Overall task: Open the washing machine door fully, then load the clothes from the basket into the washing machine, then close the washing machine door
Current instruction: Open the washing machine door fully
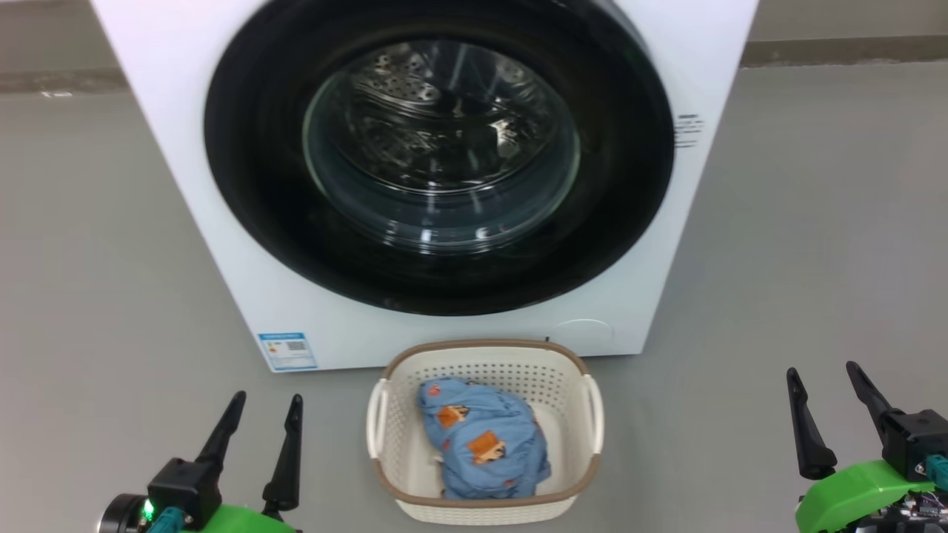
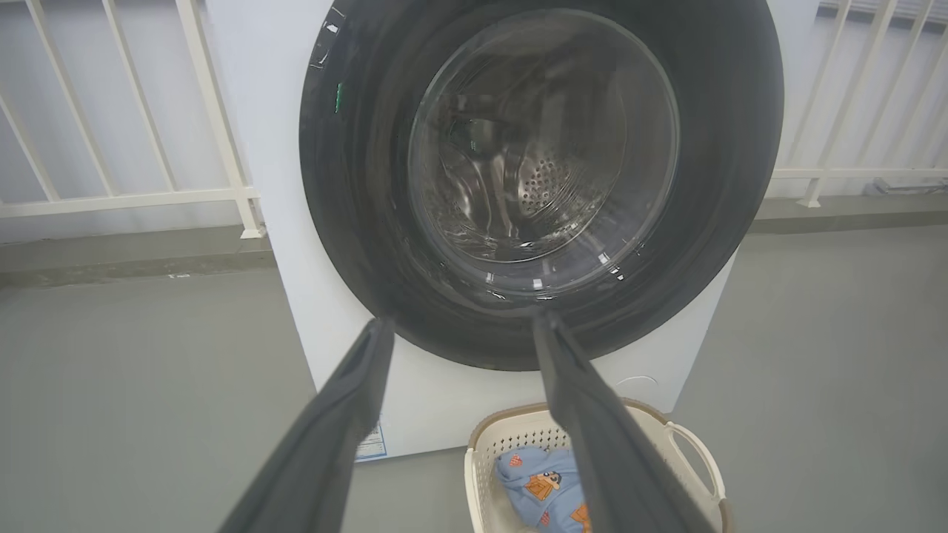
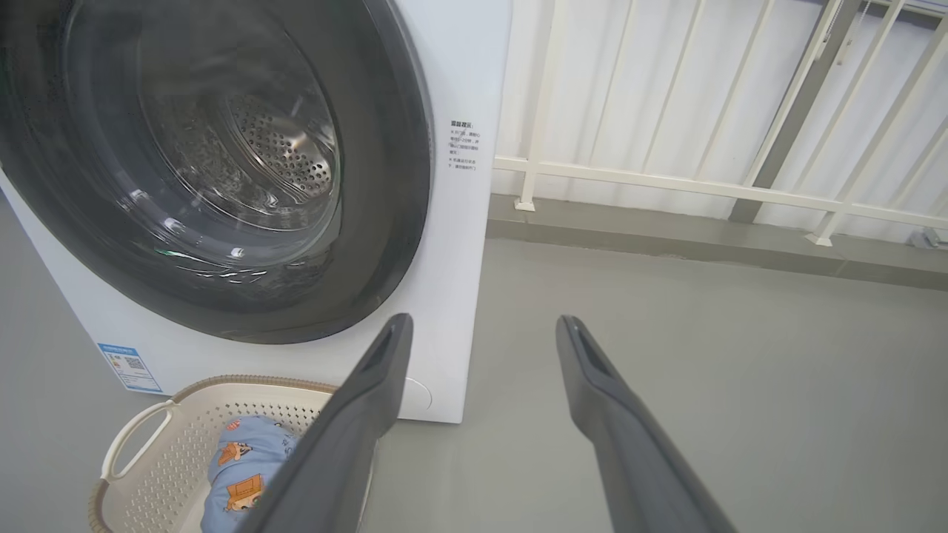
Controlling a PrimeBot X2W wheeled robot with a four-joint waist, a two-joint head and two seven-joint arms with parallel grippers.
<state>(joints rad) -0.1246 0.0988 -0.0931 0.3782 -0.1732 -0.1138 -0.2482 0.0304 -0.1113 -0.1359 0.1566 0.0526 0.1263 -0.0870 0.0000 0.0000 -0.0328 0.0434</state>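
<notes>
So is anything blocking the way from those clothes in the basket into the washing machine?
Yes: the washing machine door covers the way in, just behind the basket. Nothing lies on top of the clothes, so the open left gripper and right gripper could reach them from above.

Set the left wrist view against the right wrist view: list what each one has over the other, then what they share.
Left wrist view over the right: the open left claw, the whole glass porthole, and railing left of the washing machine. Right wrist view over the left: the open right claw, a small printed notice, a grey post. Shared: the washing machine door, the basket holding the clothes, the blue label, grey floor.
</notes>
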